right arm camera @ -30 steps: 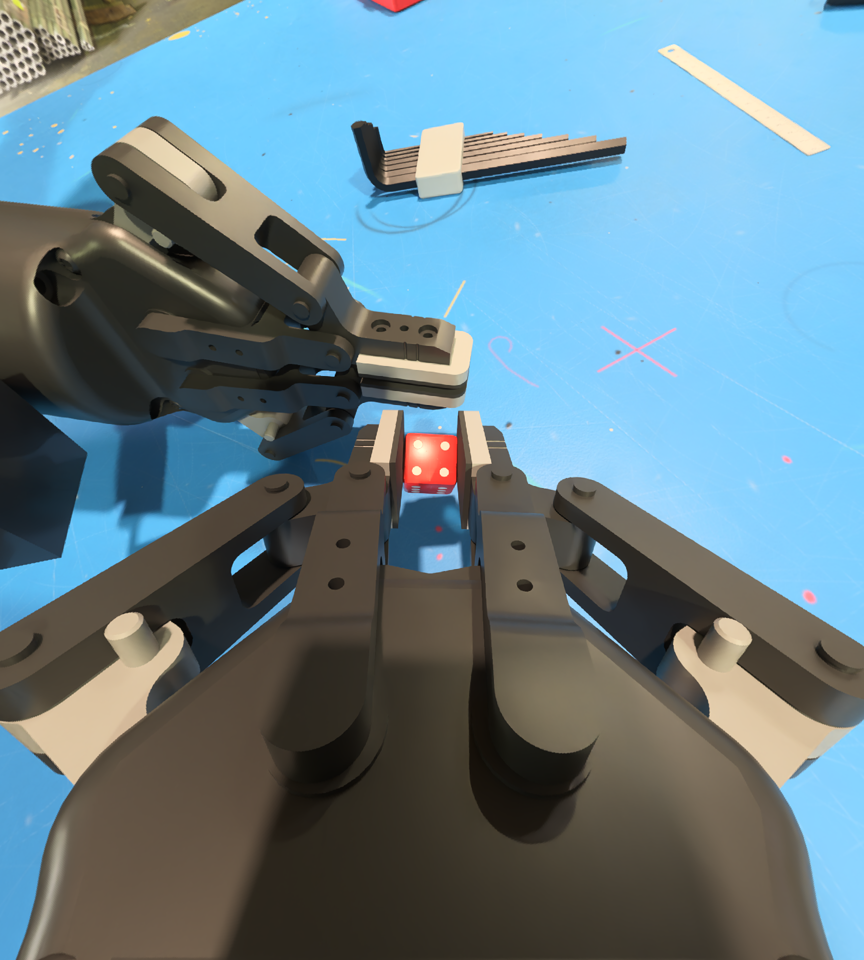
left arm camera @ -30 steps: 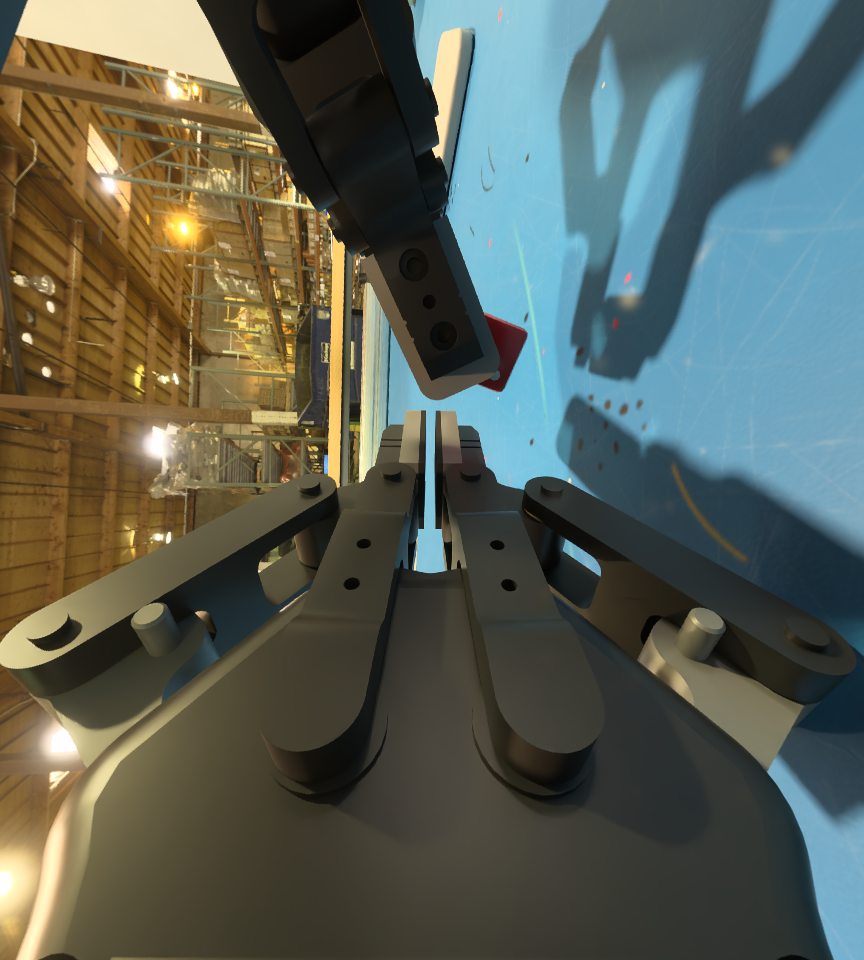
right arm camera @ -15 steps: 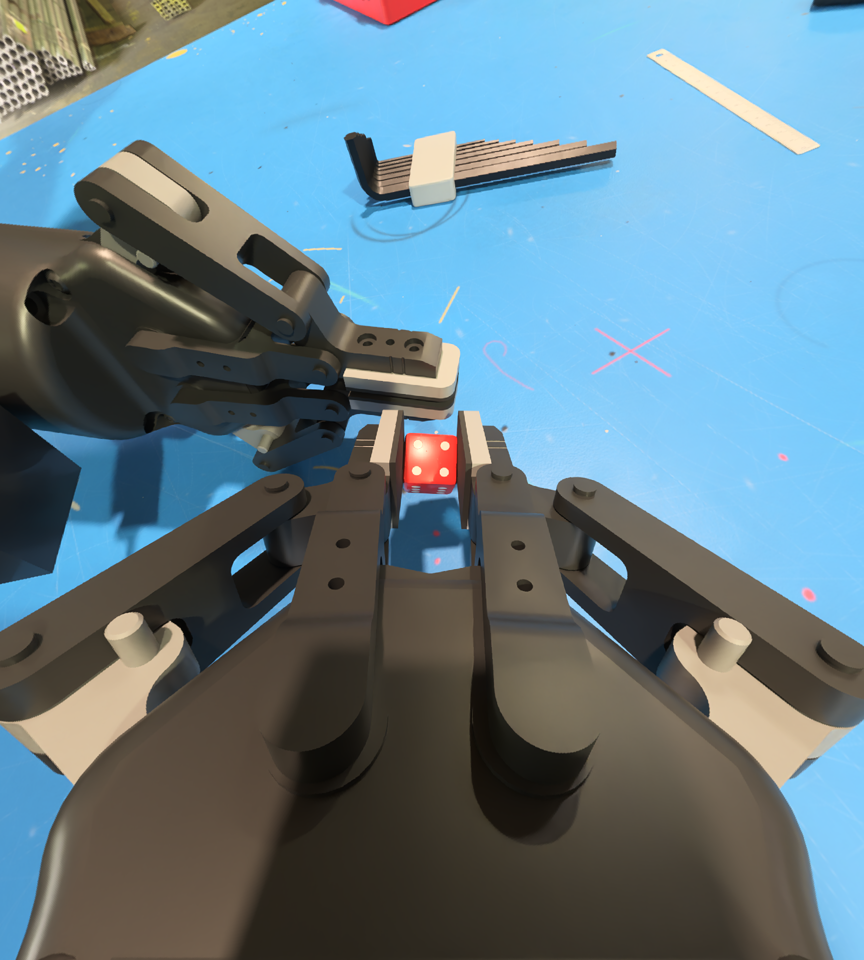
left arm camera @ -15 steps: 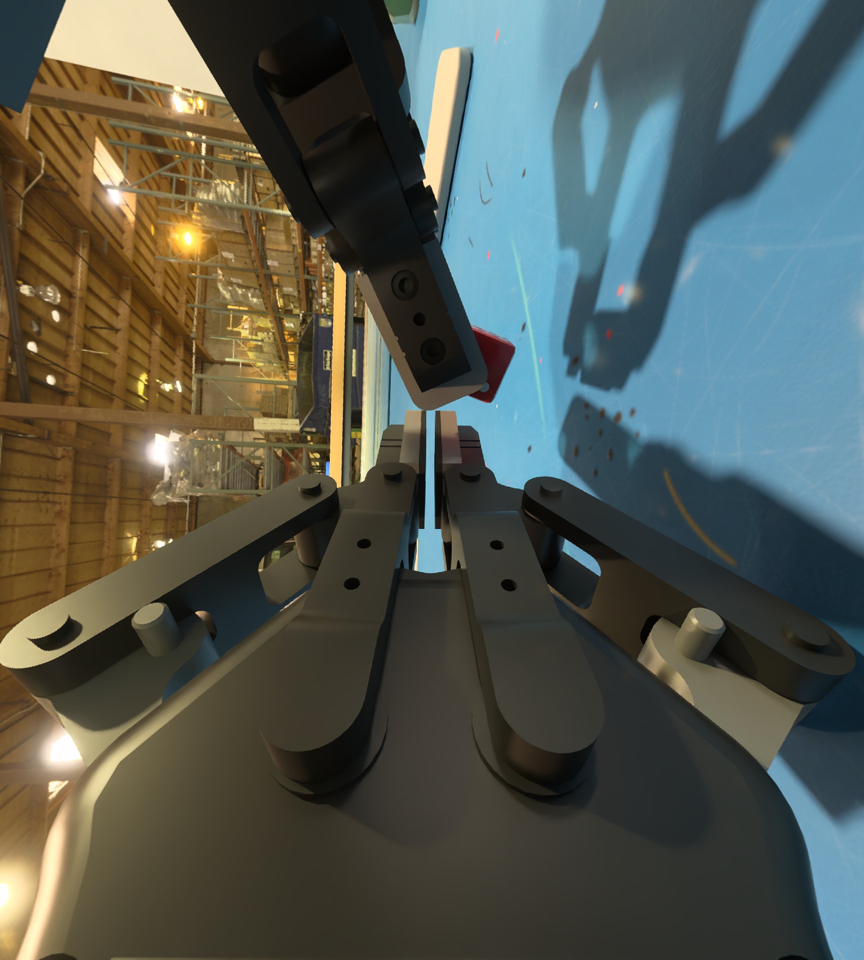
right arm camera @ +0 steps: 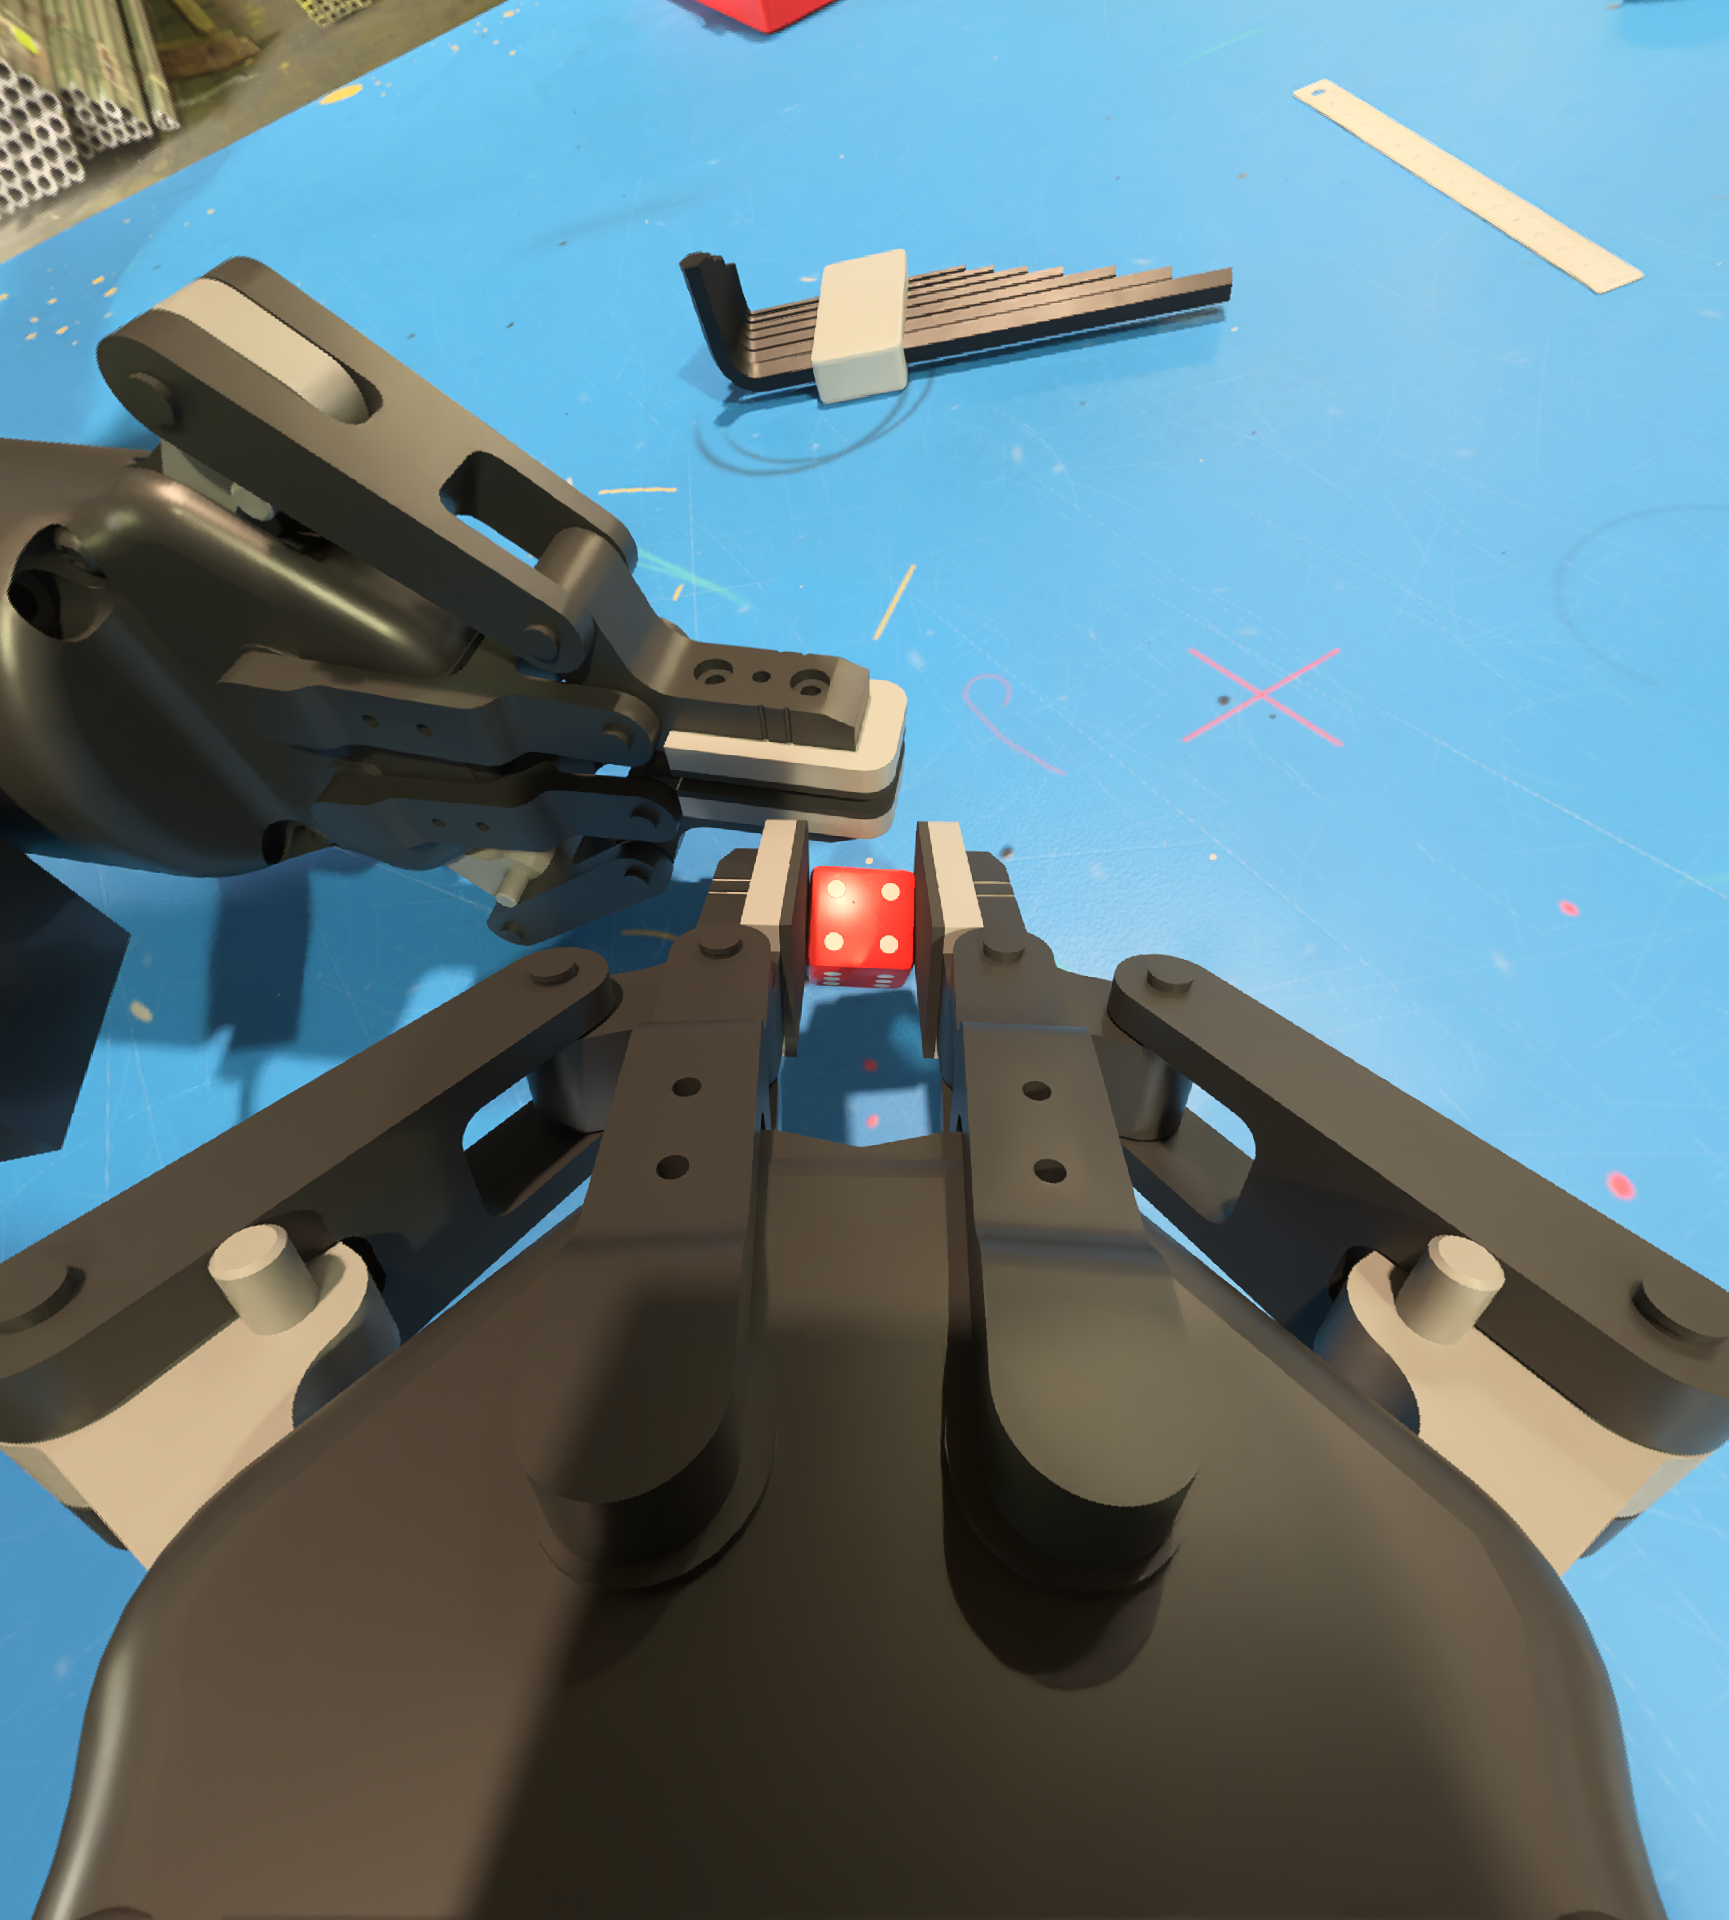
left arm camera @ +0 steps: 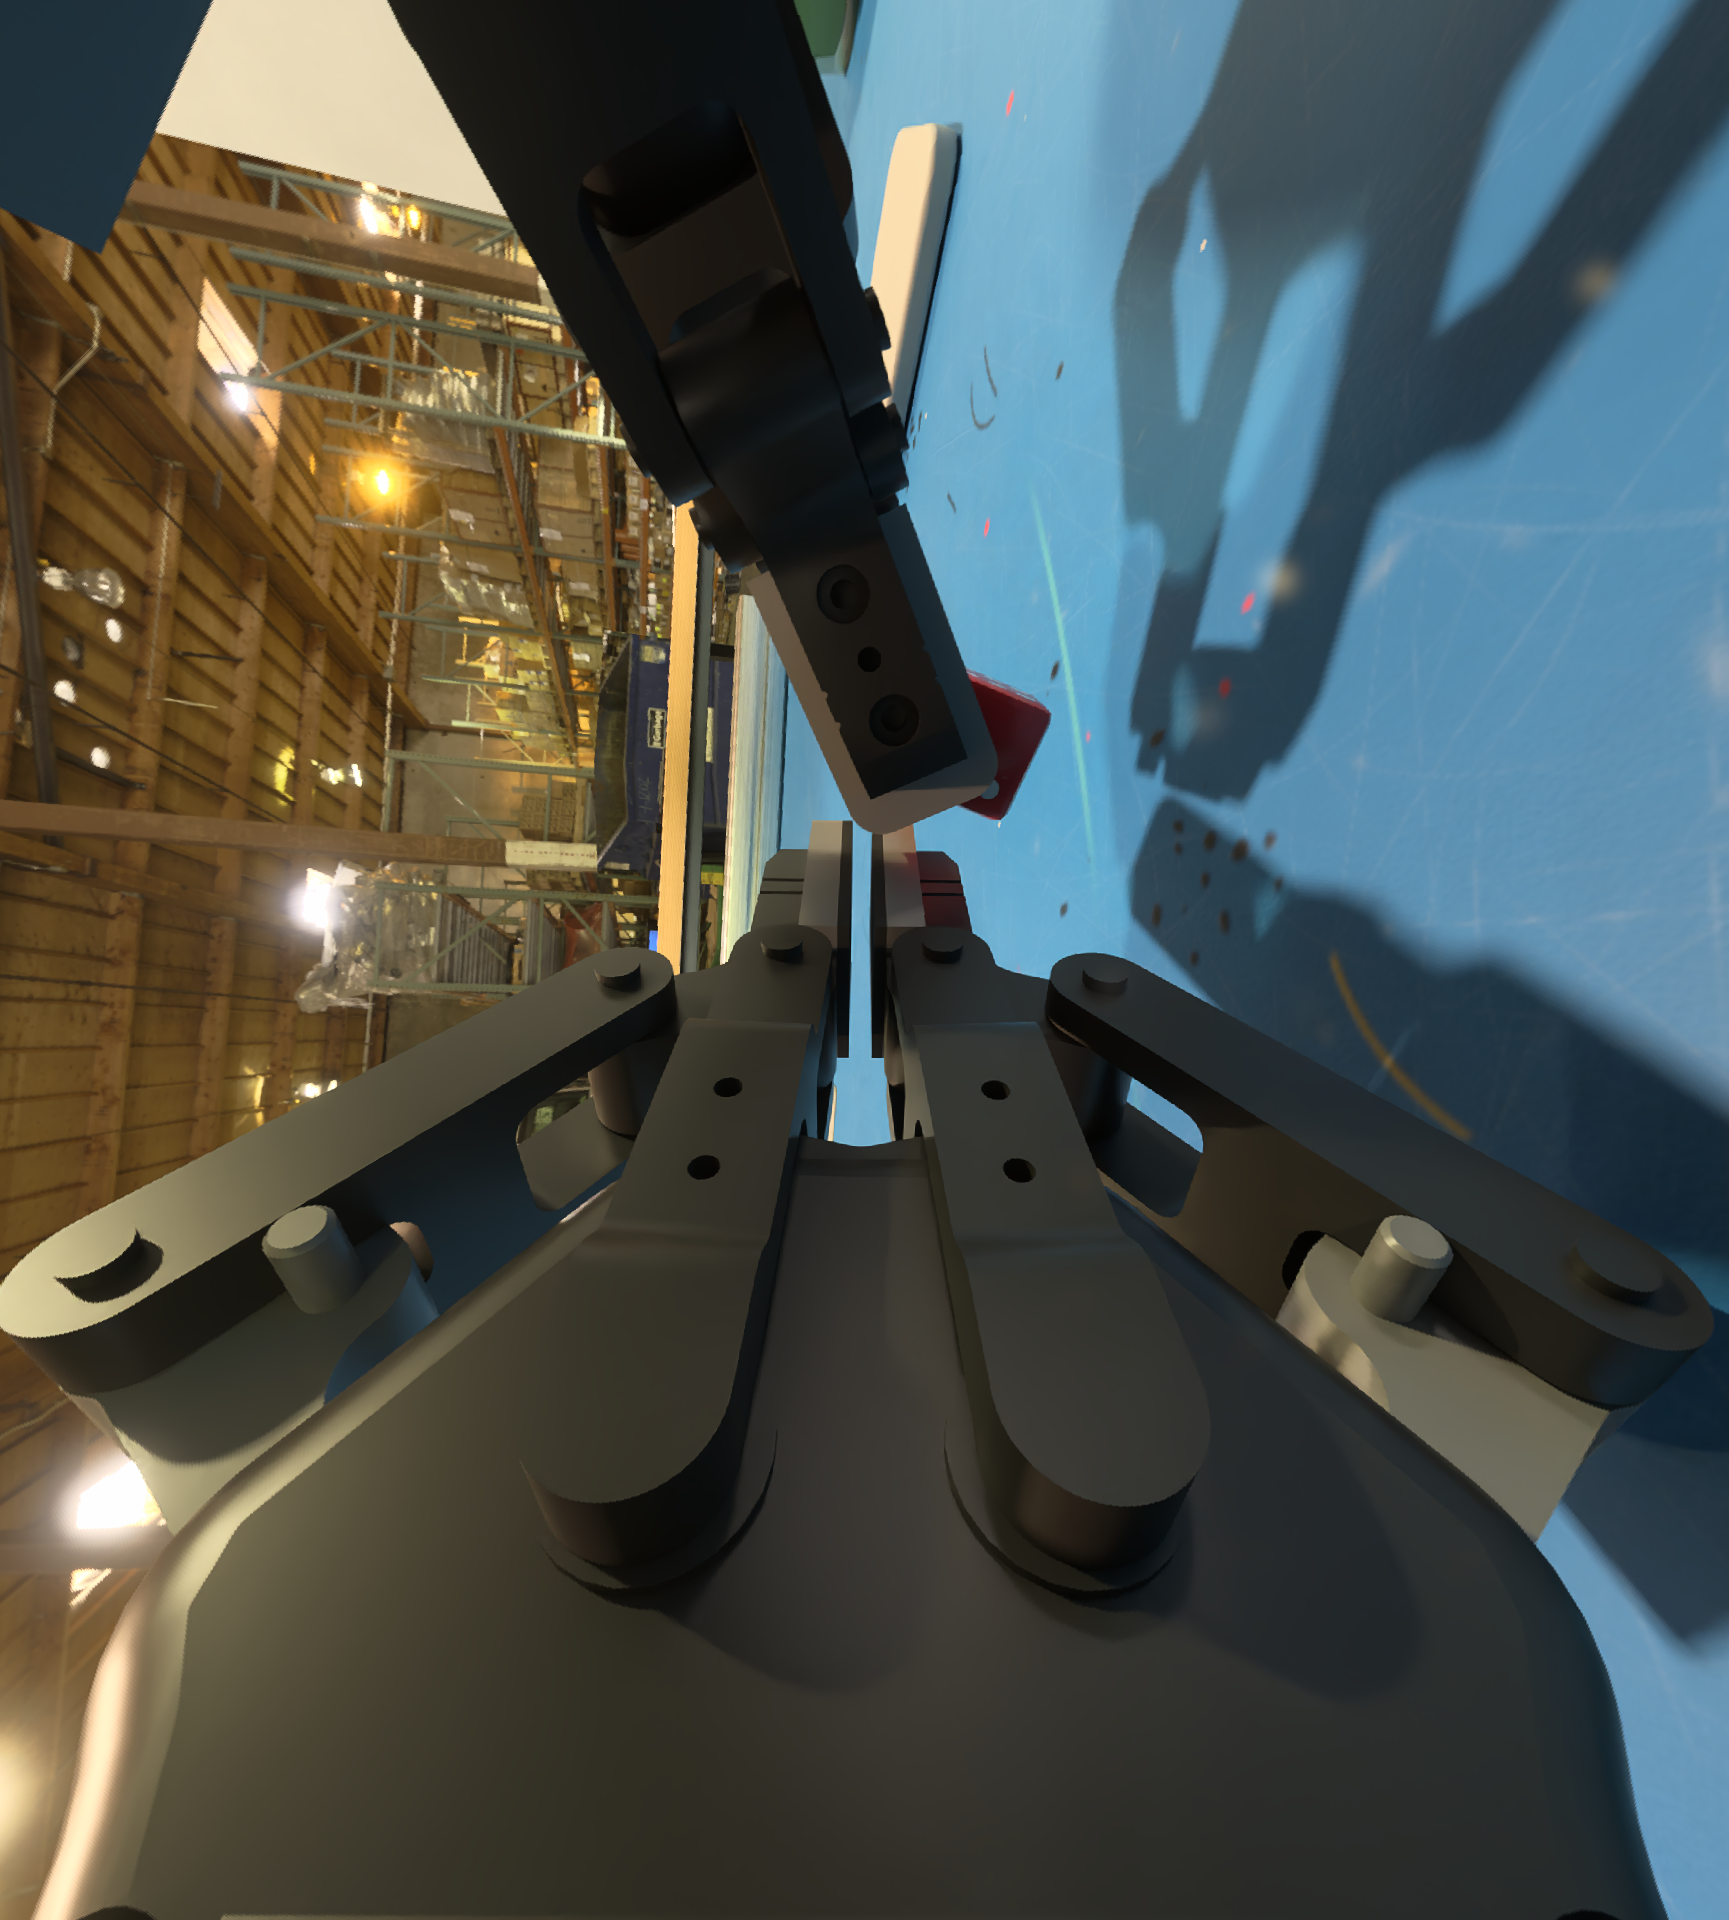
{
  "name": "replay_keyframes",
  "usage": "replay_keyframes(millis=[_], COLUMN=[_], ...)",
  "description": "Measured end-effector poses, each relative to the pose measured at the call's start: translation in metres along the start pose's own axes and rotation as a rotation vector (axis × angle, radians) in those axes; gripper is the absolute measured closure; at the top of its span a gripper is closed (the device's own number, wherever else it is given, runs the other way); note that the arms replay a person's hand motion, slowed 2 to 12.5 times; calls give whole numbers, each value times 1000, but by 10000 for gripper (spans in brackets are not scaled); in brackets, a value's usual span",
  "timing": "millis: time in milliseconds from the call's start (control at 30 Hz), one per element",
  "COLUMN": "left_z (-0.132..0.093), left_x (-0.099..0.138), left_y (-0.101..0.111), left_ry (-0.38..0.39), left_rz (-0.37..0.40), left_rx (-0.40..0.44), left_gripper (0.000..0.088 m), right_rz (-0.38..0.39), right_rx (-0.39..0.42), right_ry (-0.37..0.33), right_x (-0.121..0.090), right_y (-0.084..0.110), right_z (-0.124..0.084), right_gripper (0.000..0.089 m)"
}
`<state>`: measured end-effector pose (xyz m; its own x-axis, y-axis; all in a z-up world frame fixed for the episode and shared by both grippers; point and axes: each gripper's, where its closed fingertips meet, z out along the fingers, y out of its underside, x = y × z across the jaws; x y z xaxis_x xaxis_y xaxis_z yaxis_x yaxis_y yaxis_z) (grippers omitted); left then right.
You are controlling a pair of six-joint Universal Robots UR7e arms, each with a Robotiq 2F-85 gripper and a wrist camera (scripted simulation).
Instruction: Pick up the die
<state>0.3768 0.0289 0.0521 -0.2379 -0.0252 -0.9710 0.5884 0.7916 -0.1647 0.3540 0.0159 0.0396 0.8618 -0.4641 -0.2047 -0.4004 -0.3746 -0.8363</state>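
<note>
Right gripper (right arm camera: 860,862): its two pads press on either side of the red die (right arm camera: 861,916), clamping it between the fingertips; the face with four white pips looks toward the camera.
Die position: held between the right gripper's pads over the blue table (right arm camera: 1359,935), with a shadow beneath it; whether it touches the surface cannot be told.
Left gripper (left arm camera: 860,868): fingers drawn together with only a thin slit between the pads, nothing held; it lies on its side just left of the right gripper's tips, apart from the die.
Hex key set (right arm camera: 927,317): black keys in a pale holder, lying flat well beyond the grippers.
Ruler (right arm camera: 1462,182): pale strip at the far right, apart from the keys.
Red object (right arm camera: 756,10): cut off by the top edge.
Metal pipes (right arm camera: 8,135): stacked off the table's far left corner.
</note>
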Motion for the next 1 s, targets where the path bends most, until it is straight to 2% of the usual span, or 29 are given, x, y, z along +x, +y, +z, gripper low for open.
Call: replay_keyframes(millis=[633, 833, 1000], left_z=[0, 1, 2], left_x=[-2, 0, 0], left_y=[1, 6, 7], left_ry=[-18, -9, -5], left_rz=[44, 24, 17], left_rx=[-17, -29, -29], left_gripper=[848, 849, 851], right_rz=[6, 10, 0], right_rx=[13, 15, -17], right_ry=[-1, -11, -25], right_x=[-1, -1, -6], right_y=[-2, -3, 4], right_z=[1, 0, 3], right_gripper=[712, 712, 712])
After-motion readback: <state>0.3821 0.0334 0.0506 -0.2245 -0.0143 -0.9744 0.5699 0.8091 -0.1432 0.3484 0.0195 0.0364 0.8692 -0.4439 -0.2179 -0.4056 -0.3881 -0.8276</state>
